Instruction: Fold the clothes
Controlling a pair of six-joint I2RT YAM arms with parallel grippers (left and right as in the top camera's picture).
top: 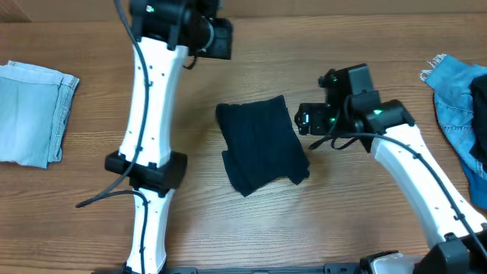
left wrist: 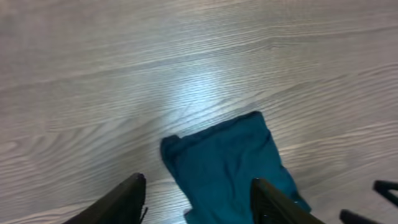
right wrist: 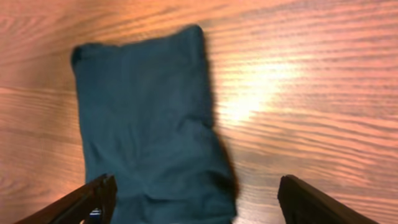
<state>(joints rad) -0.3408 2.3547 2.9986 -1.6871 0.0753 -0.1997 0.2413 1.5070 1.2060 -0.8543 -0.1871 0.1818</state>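
Folded navy garment [top: 261, 144] laid flat at the middle of the table [top: 365, 46].
The left fingers [left wrist: 124, 202] are held partly apart and the right fingers [right wrist: 87, 202] wide apart, nothing gripped; the pale blue piece [top: 30, 114] and the blue denim piece [top: 456, 99] are cut off at opposite edges.

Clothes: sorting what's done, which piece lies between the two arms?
The dark navy garment, folded, at centre; the pale blue piece sits far left, the brighter blue denim far right.

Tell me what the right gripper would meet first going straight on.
The navy garment. It lies on the table directly ahead of the open right gripper, with nothing visible between them. Depth is unclear, so it may touch cloth and table almost together.
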